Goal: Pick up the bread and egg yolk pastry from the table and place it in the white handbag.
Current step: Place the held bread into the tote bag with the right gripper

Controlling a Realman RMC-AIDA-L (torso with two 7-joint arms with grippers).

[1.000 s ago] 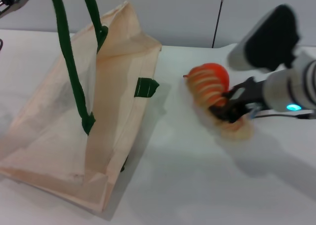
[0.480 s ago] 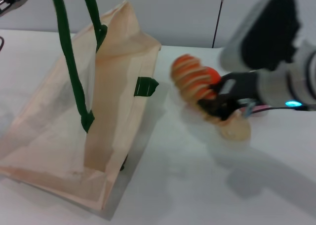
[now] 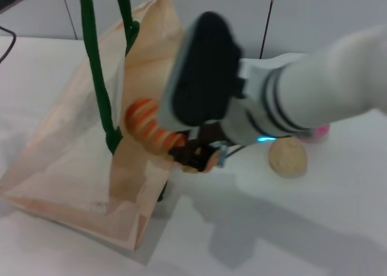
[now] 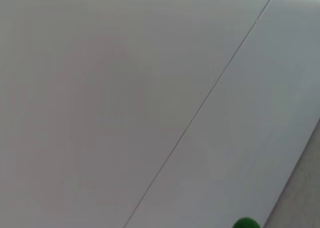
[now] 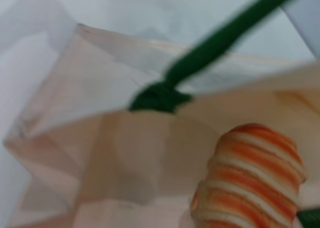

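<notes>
The right end effector (image 3: 195, 157) pinches the bread (image 3: 148, 128) at one end, its free end reaching over the white handbag (image 3: 72, 161) mouth for release. The egg yolk pastry (image 3: 288, 157) waits behind it on the table (image 3: 272, 227). The left end effector stays out of sight, apparently lifting the green handles (image 3: 97, 76) so the mouth stays open.

The right end effector (image 3: 192, 155) has carried the bread (image 3: 148, 129) leftward, off the counter, to the white handbag's (image 3: 72, 161) mouth. The egg yolk pastry (image 3: 288, 158), earlier hidden behind the loaf, now lies exposed.
</notes>
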